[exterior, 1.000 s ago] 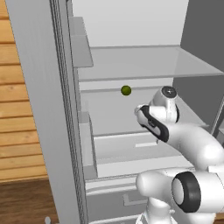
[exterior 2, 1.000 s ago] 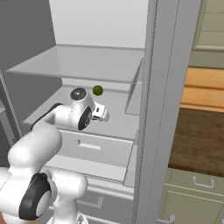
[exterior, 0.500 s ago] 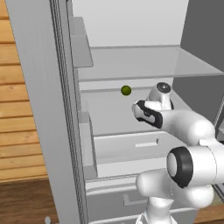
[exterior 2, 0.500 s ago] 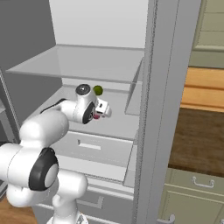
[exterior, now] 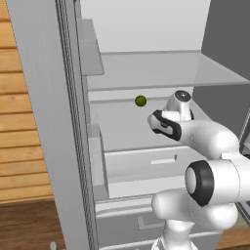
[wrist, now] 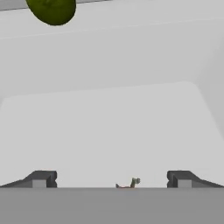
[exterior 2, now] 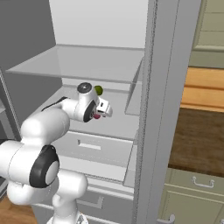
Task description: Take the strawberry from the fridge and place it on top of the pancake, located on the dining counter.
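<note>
Open fridge (exterior: pixel 58 122), pale shelf inside. One green ball (exterior: pixel 140 101) at back. One strawberry (wrist: pixel 129 184), tiny, low between fingertips. One gripper (wrist: pixel 112 179), jaws wide apart, holding nothing.

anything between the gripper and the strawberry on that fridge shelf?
Nothing visible. The gripper is open with the strawberry low between its fingertips. The green ball sits farther back on the fridge shelf, off the line.
</note>
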